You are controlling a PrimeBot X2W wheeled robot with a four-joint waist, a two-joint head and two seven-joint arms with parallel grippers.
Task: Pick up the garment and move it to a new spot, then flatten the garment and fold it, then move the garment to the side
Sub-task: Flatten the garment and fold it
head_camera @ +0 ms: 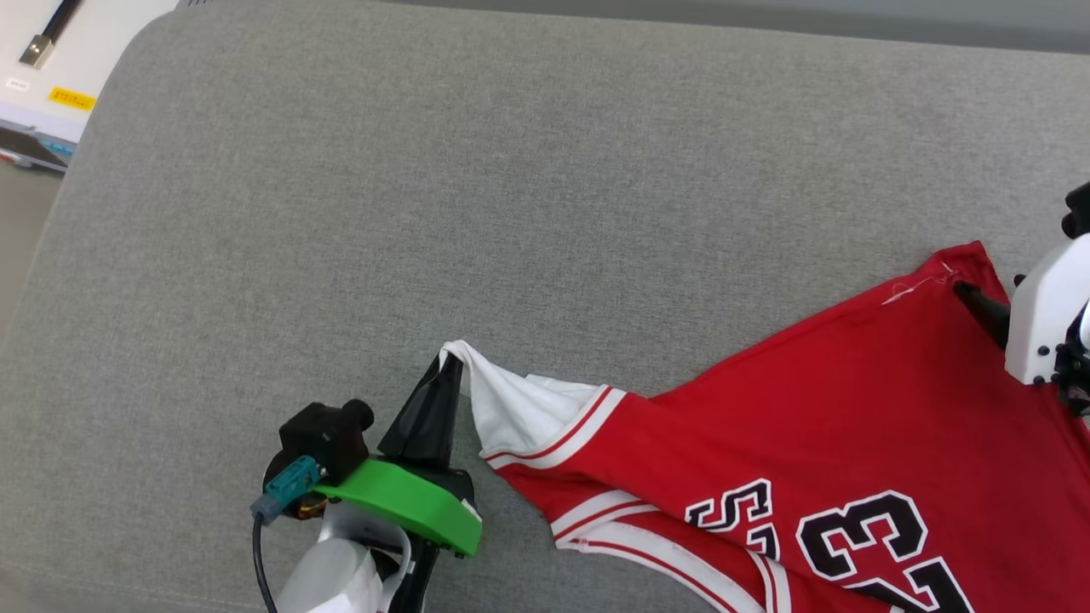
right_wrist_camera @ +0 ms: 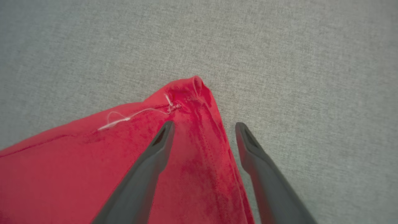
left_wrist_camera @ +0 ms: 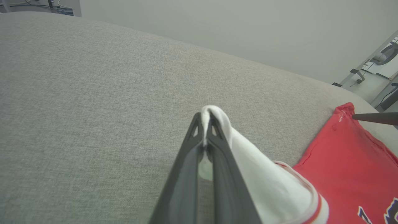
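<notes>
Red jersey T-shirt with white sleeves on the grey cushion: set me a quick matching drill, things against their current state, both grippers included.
Things:
1. left gripper
2. right gripper
3. white short sleeve of the red jersey T-shirt
4. grey woven cushion

States:
A. lies under everything
B. open, poised at the shirt's red corner
C. shut on fabric
D. pinched at its tip, stretched out

Pairs: 1-C, 2-B, 3-D, 4-A.
</notes>
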